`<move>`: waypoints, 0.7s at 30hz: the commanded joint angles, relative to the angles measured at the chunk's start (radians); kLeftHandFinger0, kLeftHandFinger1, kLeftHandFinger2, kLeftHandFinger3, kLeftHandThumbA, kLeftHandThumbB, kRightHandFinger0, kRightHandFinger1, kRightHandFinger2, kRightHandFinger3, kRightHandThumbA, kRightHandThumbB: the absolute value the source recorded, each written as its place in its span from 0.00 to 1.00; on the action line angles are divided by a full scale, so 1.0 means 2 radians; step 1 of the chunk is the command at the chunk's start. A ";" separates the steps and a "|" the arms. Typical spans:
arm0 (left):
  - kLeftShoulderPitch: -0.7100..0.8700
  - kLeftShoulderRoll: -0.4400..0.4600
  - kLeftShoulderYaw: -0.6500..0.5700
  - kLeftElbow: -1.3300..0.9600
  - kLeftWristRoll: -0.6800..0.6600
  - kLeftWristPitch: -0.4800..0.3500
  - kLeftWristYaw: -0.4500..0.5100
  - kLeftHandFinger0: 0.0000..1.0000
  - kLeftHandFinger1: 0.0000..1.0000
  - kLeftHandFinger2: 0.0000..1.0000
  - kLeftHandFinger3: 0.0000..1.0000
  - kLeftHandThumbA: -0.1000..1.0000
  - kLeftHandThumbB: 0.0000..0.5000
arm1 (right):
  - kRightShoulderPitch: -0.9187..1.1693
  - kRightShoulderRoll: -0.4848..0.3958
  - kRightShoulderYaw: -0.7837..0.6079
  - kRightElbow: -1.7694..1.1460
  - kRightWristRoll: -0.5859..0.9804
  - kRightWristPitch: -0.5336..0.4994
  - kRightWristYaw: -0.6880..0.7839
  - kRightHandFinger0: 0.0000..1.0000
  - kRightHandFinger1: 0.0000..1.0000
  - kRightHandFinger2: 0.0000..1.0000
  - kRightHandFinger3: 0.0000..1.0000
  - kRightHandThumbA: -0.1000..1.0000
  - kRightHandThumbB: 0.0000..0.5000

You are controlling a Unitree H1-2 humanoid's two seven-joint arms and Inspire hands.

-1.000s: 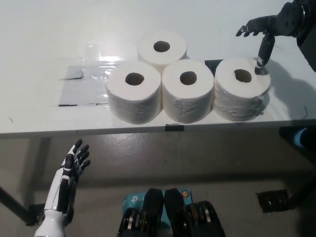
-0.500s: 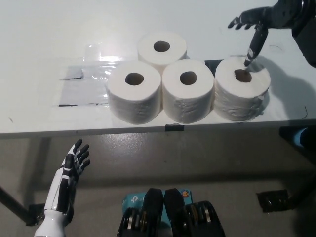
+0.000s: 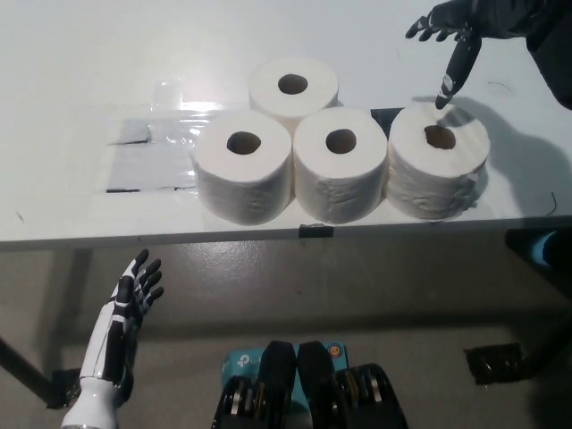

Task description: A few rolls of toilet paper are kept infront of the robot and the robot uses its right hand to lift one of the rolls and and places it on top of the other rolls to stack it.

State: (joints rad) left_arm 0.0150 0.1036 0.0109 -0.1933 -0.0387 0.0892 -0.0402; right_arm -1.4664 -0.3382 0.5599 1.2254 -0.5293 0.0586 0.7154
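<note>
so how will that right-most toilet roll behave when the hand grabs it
The rightmost roll looks soft and squashy, its wrap already wrinkled, so the fingers of the right hand would probably dent it. It is likely light for its bulk. Standing on its flat end, it should slide rather than roll if nudged.

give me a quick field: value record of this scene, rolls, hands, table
rolls: four toilet paper rolls, all upright on the table, none stacked yet
back roll: behind the front row
front row: left roll, middle roll, right roll, side by side near the table's front edge
right hand: black, open, above and behind the right roll, one finger pointing down toward its back rim
left hand: white, open, resting below the table edge at lower left
table: white, with a clear plastic sheet left of the rolls
</note>
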 commanded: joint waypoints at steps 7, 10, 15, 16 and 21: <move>-0.008 0.005 0.005 -0.016 -0.009 -0.003 -0.007 1.00 1.00 1.00 1.00 1.00 0.26 | -0.018 0.005 0.005 -0.006 -0.007 -0.014 -0.005 1.00 1.00 1.00 1.00 1.00 0.74; -0.008 0.003 0.006 -0.016 -0.009 -0.005 -0.005 1.00 1.00 1.00 1.00 1.00 0.26 | -0.012 0.007 0.006 -0.005 -0.008 -0.026 -0.011 1.00 1.00 1.00 1.00 1.00 0.78; -0.010 0.003 0.005 -0.016 -0.010 -0.005 -0.005 1.00 1.00 1.00 1.00 1.00 0.26 | -0.007 0.011 0.008 -0.001 -0.009 -0.030 -0.011 1.00 1.00 1.00 1.00 1.00 0.77; -0.010 0.004 0.005 -0.016 -0.008 -0.007 -0.005 1.00 1.00 1.00 1.00 1.00 0.26 | -0.007 0.013 0.009 0.003 -0.011 -0.027 -0.012 1.00 1.00 1.00 1.00 1.00 0.77; -0.009 0.004 0.005 -0.019 -0.009 -0.001 -0.005 1.00 1.00 1.00 1.00 1.00 0.28 | -0.006 0.014 0.011 0.013 -0.015 -0.025 -0.021 1.00 1.00 1.00 1.00 1.00 0.80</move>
State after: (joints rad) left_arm 0.0114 0.1035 0.0138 -0.1968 -0.0503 0.0910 -0.0402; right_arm -1.4286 -0.3116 0.5771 1.2451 -0.5420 0.0277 0.7117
